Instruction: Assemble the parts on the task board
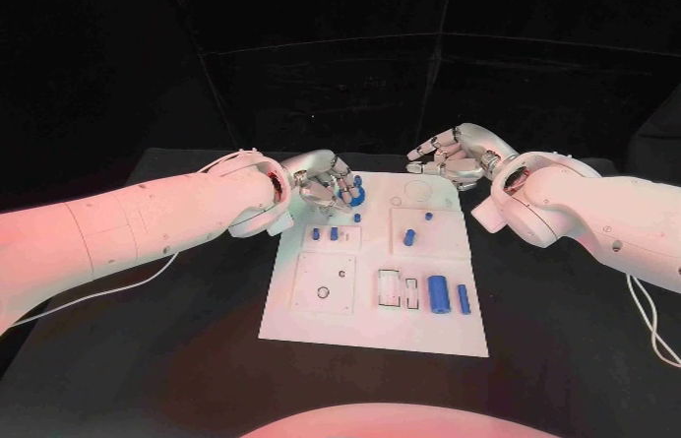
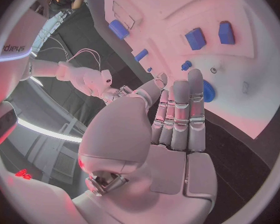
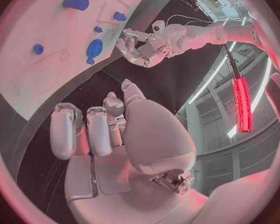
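We see left hand (image 1: 324, 184) at far-left corner of white board (image 1: 372, 322), fingers straight over blue disc (image 2: 208, 91); wrist view shows nothing held. Blue parts (image 1: 439, 294) lie mid-board. Right hand (image 1: 452, 157) off far-right corner, fingers curled, empty. Disc half hidden.

The task board (image 1: 372, 315) is seen as smooth matt white plastic, the parts (image 1: 439, 294) as smooth blue plastic, the table (image 1: 170, 359) as matt black.
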You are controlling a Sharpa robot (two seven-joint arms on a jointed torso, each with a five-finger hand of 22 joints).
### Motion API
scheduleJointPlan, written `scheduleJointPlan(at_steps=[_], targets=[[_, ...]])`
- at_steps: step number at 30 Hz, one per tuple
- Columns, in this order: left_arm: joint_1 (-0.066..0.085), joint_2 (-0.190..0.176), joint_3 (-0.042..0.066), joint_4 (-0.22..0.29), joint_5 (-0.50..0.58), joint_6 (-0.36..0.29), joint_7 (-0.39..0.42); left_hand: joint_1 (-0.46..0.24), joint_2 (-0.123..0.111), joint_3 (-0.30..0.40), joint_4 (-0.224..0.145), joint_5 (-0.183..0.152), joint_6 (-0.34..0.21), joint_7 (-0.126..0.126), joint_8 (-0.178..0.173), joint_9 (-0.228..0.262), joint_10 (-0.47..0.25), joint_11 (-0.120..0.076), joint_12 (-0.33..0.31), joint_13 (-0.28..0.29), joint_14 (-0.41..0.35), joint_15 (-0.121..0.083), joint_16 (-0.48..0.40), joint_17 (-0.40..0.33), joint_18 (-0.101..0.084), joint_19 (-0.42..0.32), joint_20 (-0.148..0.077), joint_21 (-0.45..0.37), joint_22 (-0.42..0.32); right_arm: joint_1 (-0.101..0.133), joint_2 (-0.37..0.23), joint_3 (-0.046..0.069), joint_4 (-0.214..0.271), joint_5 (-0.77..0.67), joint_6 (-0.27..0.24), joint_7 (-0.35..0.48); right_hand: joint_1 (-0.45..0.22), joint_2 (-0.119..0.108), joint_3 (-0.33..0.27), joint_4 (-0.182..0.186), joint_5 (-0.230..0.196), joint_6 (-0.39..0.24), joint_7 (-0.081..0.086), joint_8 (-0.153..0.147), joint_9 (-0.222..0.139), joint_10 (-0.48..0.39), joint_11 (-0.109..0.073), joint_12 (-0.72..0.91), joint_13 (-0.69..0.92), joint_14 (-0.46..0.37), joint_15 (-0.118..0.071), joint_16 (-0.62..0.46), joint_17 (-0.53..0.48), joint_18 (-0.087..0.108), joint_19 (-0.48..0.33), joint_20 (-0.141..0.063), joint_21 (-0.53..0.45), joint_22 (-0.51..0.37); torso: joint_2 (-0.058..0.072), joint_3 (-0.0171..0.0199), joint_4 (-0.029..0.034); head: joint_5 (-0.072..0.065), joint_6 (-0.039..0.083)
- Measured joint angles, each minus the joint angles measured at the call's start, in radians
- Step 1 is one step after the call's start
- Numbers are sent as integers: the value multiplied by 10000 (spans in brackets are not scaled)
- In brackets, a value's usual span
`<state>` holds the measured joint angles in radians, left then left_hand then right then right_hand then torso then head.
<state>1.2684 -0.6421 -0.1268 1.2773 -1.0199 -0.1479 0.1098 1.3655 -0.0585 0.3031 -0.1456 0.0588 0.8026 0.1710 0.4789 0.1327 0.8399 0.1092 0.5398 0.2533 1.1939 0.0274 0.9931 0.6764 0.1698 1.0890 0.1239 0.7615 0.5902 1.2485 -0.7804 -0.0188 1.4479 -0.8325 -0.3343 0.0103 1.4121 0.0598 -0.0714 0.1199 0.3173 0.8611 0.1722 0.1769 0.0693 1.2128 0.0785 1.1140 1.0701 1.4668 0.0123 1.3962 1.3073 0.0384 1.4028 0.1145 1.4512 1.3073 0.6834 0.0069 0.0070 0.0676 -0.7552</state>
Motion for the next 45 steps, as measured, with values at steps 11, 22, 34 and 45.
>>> scheduleJointPlan(at_steps=[11,22,34,45], targets=[[-140,674,-96,-732,-2565,-106,196,-402,-251,-4,-50,-46,517,-53,-831,-595,110,-38,-481,-1028,1965,-91,2457,2656,2,1266,-77,404,80,0,20,0,-10,-1,4,7,0,0,0,0,40,0,0,0,0,0,0,0,1,0,0,0,0,-1,0,0,0,0,-1,3,7,-63,30],[-217,1266,-102,-1363,-3676,-138,113,-497,-156,36,-146,-46,801,-117,-1071,-656,184,-72,-529,-1394,2414,-146,3084,3410,1,1993,-123,1214,946,0,73,0,-22,-1,9,16,0,0,0,0,39,0,0,0,0,1,1,0,1,0,0,0,0,1,0,0,0,0,-4,5,5,-72,39],[-246,1699,-99,-1810,-4172,150,-127,-584,40,302,-201,-45,1148,-176,-1232,-656,514,-136,-636,-1676,2593,-215,3197,3510,2,2340,-187,1708,1560,0,107,0,-27,-2,22,20,0,0,0,0,39,0,0,0,1,1,1,0,2,1,0,0,0,-1,0,0,0,0,-3,7,4,-85,35],[-262,1794,-102,-1920,-4341,444,-321,-591,125,510,-227,-45,1307,-225,-1311,-655,698,-163,-721,-1827,2645,-236,3238,3508,1,2496,-202,1971,1906,0,111,0,-27,-2,30,21,0,0,0,0,39,0,0,0,1,1,1,0,3,0,0,0,0,-1,0,0,0,0,-11,10,15,-111,26]])
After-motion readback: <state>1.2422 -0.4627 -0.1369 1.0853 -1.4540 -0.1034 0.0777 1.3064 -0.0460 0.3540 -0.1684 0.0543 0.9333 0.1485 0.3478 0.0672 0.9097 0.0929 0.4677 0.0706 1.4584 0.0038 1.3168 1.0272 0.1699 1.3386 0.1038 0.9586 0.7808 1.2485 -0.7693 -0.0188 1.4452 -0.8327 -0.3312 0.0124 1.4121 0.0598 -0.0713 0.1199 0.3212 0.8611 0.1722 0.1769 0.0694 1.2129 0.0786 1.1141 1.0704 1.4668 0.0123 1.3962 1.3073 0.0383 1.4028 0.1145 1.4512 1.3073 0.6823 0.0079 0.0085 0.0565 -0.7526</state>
